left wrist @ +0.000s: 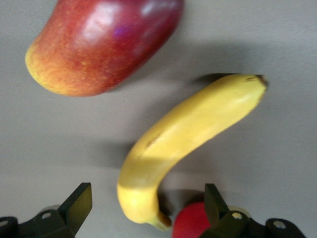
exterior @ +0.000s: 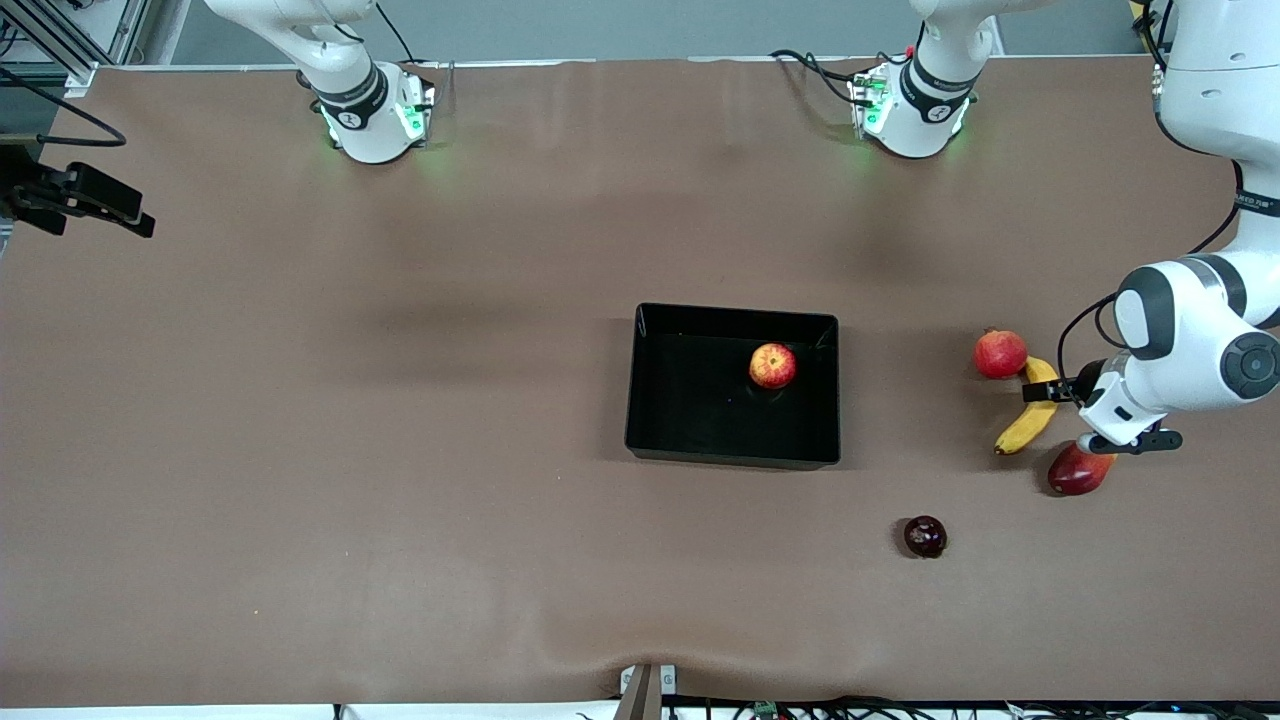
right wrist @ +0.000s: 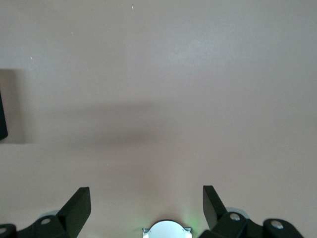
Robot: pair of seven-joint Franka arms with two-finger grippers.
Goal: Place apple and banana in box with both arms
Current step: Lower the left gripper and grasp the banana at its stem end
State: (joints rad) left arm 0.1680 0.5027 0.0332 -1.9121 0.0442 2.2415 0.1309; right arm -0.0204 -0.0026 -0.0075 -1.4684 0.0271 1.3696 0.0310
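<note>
Fingers [left wrist: 79, 203] of the left gripper [left wrist: 146, 208] spread wide over the banana [left wrist: 183, 144].

Apple [exterior: 772, 365] in box [exterior: 660, 420]; banana [exterior: 1030, 418] toward left arm's end, between pomegranate [exterior: 1000, 354] and mango [exterior: 1075, 472].

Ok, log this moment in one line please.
apple: in box | banana: on table | left hand: open over banana | right hand: open, waiting
</note>
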